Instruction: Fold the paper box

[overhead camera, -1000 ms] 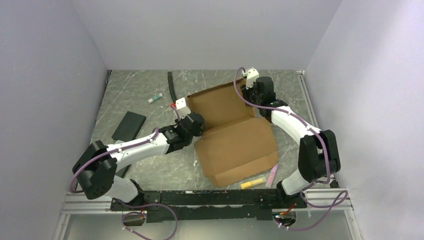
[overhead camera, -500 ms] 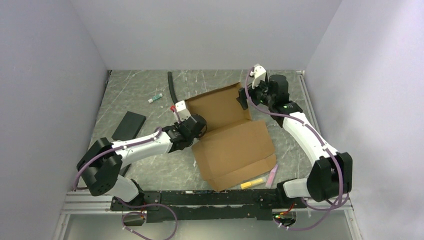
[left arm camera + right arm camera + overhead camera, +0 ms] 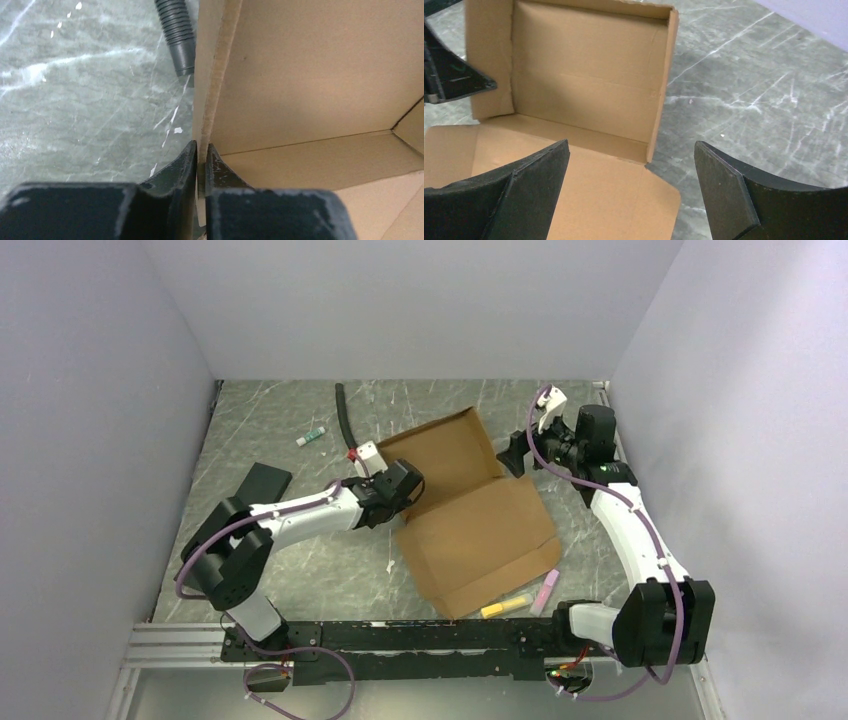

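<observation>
one paper box (image 3: 480, 530) lies about mid-table, slightly toward the right edge, its far half raised into walls. on its left wall the left gripper (image 3: 201, 152) is pinched tight, clamped on the cardboard edge, a black hose (image 3: 175, 35) just beyond. off its right wall the right gripper (image 3: 631, 145) hovers, jaws spread wide, holding nothing.

The paper box (image 3: 470, 510) is plain brown corrugated cardboard, matt and slightly fibrous, and its cut edge looks rough in the left wrist view. The table (image 3: 270, 420) looks like grey-green marbled stone with white veins and a faint sheen. The hose (image 3: 175, 35) is black, ribbed and mildly glossy. Both pairs of jaws are matt black plastic. The arm shells (image 3: 300, 520) are smooth white plastic.
</observation>
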Tool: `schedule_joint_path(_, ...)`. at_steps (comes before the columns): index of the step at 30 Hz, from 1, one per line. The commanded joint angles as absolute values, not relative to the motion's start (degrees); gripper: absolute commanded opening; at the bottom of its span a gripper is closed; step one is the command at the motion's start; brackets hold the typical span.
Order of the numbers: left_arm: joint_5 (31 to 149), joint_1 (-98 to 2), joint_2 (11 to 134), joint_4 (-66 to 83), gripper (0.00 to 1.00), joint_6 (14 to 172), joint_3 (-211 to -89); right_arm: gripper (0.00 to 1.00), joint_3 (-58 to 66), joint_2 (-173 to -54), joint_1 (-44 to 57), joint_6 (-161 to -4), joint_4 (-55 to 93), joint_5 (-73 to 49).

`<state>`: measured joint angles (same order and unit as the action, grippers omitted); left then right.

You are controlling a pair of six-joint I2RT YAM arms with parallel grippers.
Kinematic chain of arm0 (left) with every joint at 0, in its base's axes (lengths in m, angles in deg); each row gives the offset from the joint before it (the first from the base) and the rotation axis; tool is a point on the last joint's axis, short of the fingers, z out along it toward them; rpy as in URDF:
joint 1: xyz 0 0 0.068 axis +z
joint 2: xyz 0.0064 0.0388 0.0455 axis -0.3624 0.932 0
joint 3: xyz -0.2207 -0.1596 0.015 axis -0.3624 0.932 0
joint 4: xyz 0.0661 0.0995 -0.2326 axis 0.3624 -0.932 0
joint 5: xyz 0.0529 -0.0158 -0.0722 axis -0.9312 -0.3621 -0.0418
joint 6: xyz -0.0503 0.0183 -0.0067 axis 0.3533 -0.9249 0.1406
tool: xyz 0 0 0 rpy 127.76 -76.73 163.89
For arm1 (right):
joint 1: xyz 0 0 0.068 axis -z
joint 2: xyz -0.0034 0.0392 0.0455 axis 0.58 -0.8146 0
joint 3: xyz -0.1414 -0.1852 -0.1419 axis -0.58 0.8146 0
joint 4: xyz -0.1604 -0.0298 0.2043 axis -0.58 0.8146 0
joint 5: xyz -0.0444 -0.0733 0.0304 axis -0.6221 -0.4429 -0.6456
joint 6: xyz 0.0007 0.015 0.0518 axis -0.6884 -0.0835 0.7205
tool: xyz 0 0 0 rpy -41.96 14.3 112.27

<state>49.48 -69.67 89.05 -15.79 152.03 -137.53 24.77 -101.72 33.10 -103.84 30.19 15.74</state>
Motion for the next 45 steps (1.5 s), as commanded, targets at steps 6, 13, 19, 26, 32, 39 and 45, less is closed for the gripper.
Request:
schedule_joint_path(6,52.0,-68.5,90.3,-20.6,0.49,157.4,-140.5,1.00,24.1,-102.6,34.1,-103.4,31.0,20.6)
schedule_joint_path(13,50.3,-68.5,85.0,-22.7,0.70,155.0,-140.0,1.00,24.1,-102.6,34.9,-103.4,31.5,21.7)
schedule_joint_path(19,49.2,-68.0,80.3,-20.6,0.78,146.7,-137.5,1.00,24.2,-102.7,35.1,-103.4,31.6,22.4)
schedule_joint_path(26,57.1,-61.6,86.6,-15.8,0.76,139.0,-140.3,1.00,24.2,-103.2,35.1,-103.2,31.9,23.2)
schedule_joint_path(32,59.4,-59.1,94.6,-17.2,0.62,136.7,-144.5,1.00,24.3,-103.3,35.1,-103.1,31.9,23.8)
schedule_joint_path(39,59.5,-57.6,100.6,-16.7,0.00,134.9,-145.7,1.00,24.2,-103.4,35.1,-103.4,32.3,24.2)
schedule_joint_path(45,55.3,-57.4,102.6,-22.8,0.00,135.6,-148.6,1.00,24.5,-102.7,36.8,-103.1,32.0,24.9)
